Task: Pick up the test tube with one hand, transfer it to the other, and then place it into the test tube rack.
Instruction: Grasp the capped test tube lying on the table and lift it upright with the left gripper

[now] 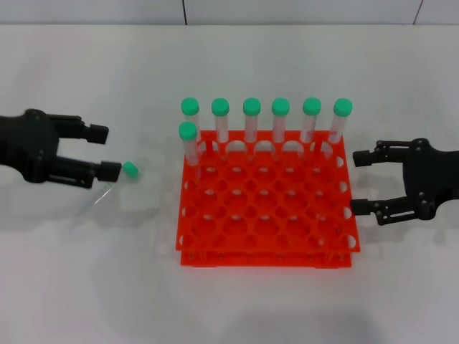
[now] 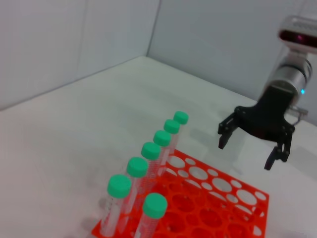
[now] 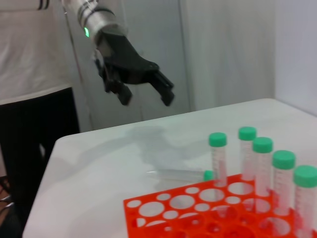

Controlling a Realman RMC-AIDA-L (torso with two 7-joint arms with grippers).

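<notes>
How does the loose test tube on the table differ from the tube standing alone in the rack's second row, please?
The loose test tube lies on its side on the table, beside the left gripper; the second-row tube stands upright in the test tube rack. The loose one is outside the rack; the other sits in an end hole. Both are clear with green caps.

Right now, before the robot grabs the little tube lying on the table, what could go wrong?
1. The lying test tube is round and slim; the open left gripper, held above it, might nudge it so it rolls away.
2. Seven capped tubes already stand at the test tube rack's far side; a tilted placement could bump them.
3. The open right gripper waits beside the rack, so the handover could clip its edge.
</notes>
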